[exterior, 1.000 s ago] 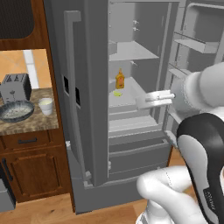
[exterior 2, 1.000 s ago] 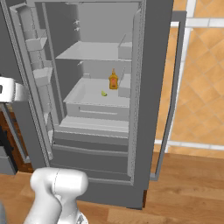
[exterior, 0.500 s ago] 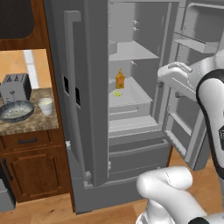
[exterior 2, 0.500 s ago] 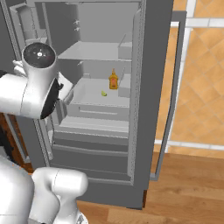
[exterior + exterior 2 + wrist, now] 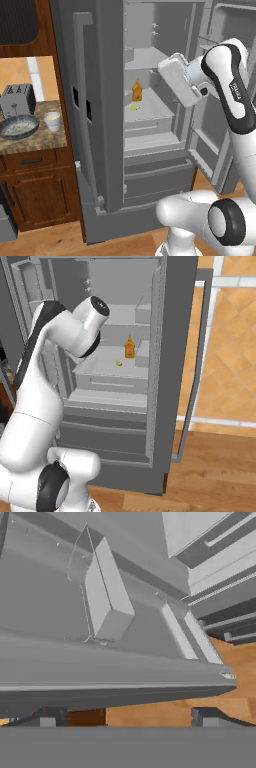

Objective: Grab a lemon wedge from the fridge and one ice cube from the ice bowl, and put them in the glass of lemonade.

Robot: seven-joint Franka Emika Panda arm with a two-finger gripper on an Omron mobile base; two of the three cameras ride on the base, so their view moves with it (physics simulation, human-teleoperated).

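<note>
The fridge (image 5: 105, 100) stands open at frame centre. The lemon wedge (image 5: 134, 106) lies on a middle shelf, just beside an orange bottle (image 5: 137, 90). The claw (image 5: 125, 718), at the hand view's bottom, is spread wide and empty. The ice bowl (image 5: 18, 127) and glass of lemonade (image 5: 52, 120) sit on the worktop (image 5: 50, 140) at left.

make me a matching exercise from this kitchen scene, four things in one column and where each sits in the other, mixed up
Things:
1. lemon wedge
2. orange bottle
3. glass of lemonade
4. toaster

Places:
A. at the back of the counter, behind the ice bowl
B. on the counter, just right of the ice bowl
C. flat on the fridge shelf, in front of the bottle
D. upright on the fridge shelf, behind the wedge

Pairs: 1-C, 2-D, 3-B, 4-A
</note>
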